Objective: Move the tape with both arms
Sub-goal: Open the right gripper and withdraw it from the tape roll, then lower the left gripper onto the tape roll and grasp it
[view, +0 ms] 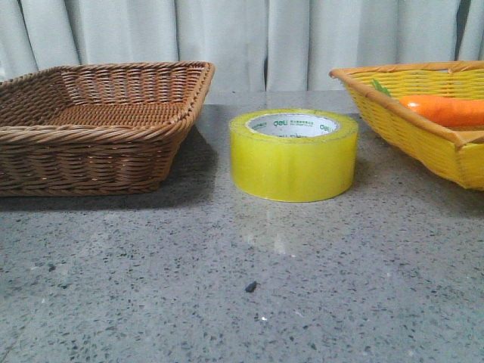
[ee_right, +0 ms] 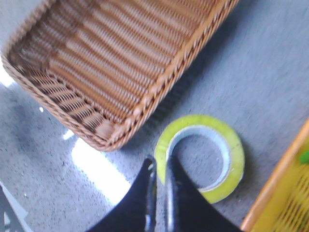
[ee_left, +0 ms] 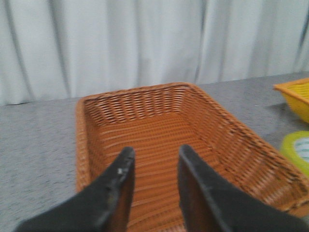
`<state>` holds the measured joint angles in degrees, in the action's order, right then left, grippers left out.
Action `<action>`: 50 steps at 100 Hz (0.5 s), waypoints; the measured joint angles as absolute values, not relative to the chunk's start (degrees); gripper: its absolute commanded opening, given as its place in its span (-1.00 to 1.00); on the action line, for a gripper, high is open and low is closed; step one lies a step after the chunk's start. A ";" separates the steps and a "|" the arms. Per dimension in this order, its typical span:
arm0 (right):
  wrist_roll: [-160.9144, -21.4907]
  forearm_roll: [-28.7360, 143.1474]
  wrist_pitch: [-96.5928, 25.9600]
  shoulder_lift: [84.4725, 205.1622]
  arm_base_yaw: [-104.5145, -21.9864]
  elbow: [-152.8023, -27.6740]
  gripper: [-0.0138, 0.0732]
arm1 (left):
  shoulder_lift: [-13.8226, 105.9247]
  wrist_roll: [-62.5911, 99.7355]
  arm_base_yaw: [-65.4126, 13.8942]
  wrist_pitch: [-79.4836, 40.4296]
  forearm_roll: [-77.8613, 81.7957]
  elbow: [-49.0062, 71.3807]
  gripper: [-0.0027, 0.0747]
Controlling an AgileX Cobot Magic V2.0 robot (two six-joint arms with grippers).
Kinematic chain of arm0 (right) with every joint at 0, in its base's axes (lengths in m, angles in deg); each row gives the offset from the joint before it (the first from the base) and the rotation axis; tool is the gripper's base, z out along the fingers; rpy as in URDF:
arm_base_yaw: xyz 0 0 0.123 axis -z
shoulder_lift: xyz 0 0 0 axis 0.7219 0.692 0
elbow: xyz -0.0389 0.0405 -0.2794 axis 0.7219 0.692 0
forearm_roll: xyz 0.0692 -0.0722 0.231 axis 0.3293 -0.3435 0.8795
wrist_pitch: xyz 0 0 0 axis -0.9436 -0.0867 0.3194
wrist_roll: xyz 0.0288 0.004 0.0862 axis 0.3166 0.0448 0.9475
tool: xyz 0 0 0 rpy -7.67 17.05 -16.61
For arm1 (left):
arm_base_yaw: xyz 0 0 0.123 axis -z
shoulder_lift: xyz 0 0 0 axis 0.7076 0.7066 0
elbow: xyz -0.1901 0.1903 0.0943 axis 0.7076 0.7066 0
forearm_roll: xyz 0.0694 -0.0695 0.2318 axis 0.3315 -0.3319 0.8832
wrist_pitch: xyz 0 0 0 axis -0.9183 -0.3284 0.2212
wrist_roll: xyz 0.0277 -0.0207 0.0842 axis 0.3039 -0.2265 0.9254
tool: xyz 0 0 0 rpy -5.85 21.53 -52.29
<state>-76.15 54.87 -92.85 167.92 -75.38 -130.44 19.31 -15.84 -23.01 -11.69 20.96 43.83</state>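
Yellow tape (view: pixel 293 155) lies flat on my grey surface (view: pixel 227 287), brown basket (view: pixel 98 125) at nine o'clock, yellow basket (view: pixel 423 121) at three. My right tool (ee_right: pixel 159 169) hangs narrow above its rim; my left tool (ee_left: pixel 154 166) gapes empty over the brown basket.

A: How is the front view set?

B: It is placed low, close above the table (view: pixel 249 302), and faced forward toward the curtain (view: pixel 249 38). The brown basket (view: pixel 98 121) is seen at 10 o'clock, the tape (view: pixel 293 155) at centre, the yellow basket (view: pixel 423 128) at 2 o'clock.

A: And the wrist views?

B: The left wrist view is held above the brown basket (ee_left: pixel 159 140), angled obliquely toward the curtain (ee_left: pixel 145 43). The right wrist view is pointed steeply down, near the tape (ee_right: pixel 200 157).

A: What is shared?

B: Brown basket (ee_right: pixel 120 63), tape (ee_left: pixel 298 150) and yellow basket (ee_left: pixel 295 96) (ee_right: pixel 280 193) are covered by all three.
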 measured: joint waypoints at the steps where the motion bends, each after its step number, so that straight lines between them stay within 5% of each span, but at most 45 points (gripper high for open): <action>1: -76.29 54.71 -92.65 167.55 -75.38 -130.44 -0.85 | 19.58 -15.84 -22.76 -11.72 20.96 43.67 -0.12; 50: -77.19 47.60 -73.45 141.66 -75.38 -114.22 -0.85 | 42.99 -15.73 -4.62 -11.84 20.93 28.12 0.01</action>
<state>-77.19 47.60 -73.45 141.66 -75.38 -114.22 42.99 -15.73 -4.62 -11.84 20.93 28.12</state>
